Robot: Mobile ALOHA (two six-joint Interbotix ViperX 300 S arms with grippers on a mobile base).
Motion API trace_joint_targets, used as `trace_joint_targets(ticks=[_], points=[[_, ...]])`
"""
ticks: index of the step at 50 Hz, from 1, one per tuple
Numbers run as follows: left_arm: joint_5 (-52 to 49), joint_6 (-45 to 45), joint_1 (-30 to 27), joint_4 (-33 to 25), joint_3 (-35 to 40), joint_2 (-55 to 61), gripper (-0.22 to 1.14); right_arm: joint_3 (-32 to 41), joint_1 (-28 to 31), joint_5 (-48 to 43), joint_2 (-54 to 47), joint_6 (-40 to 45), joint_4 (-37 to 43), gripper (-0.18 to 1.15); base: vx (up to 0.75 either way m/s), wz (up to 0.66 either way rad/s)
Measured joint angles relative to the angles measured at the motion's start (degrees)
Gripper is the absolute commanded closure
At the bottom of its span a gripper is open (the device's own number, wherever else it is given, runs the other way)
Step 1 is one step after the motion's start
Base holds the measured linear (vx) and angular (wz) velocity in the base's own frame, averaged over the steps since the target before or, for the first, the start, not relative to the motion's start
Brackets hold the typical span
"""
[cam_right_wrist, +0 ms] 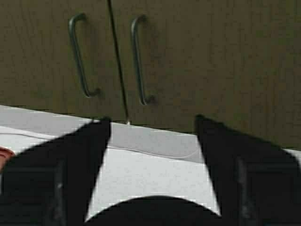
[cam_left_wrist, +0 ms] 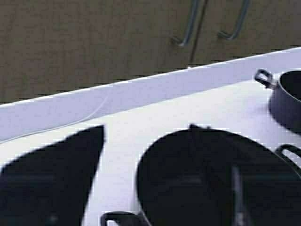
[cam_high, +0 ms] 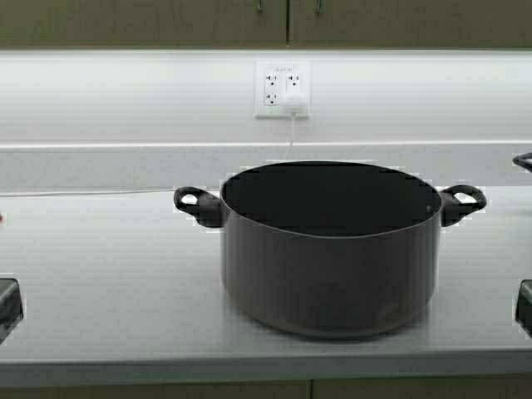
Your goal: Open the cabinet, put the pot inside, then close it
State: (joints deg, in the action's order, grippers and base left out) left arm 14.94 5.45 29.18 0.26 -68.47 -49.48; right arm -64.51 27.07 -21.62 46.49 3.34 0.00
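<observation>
The pot (cam_high: 331, 249) is large, dark grey and lidless, with two black loop handles. It stands on the grey counter (cam_high: 108, 274) in the middle of the high view. The cabinet (cam_right_wrist: 197, 56) hangs above the counter with both tan doors shut; its bar handles (cam_right_wrist: 80, 56) flank the seam. My left gripper (cam_left_wrist: 146, 127) is open and empty, left of the pot (cam_left_wrist: 197, 179). My right gripper (cam_right_wrist: 151, 120) is open and empty, right of the pot, whose rim (cam_right_wrist: 153, 212) shows between its fingers. Neither gripper's fingers show in the high view.
A smaller dark pot (cam_left_wrist: 289, 99) stands farther right on the counter; its handle (cam_high: 524, 160) shows at the edge. A wall outlet with a white plug (cam_high: 283, 87) and a thin cord lies behind the pot. A small red thing (cam_right_wrist: 3, 154) is at the far left.
</observation>
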Motion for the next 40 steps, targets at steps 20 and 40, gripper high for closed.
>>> trace_joint_targets(ticks=[20,40], points=[[19.78,-6.33,7.38,-4.04,10.55,28.83,-0.09,8.88,4.22,-12.66,-19.86,-9.58,7.91,-0.05,-0.01,0.00],[48.08,-31.55,20.83,-33.57,23.38,51.94,-0.09,20.13,17.23,-32.34,-36.47,-39.02,43.86,-0.04,0.00,0.00]])
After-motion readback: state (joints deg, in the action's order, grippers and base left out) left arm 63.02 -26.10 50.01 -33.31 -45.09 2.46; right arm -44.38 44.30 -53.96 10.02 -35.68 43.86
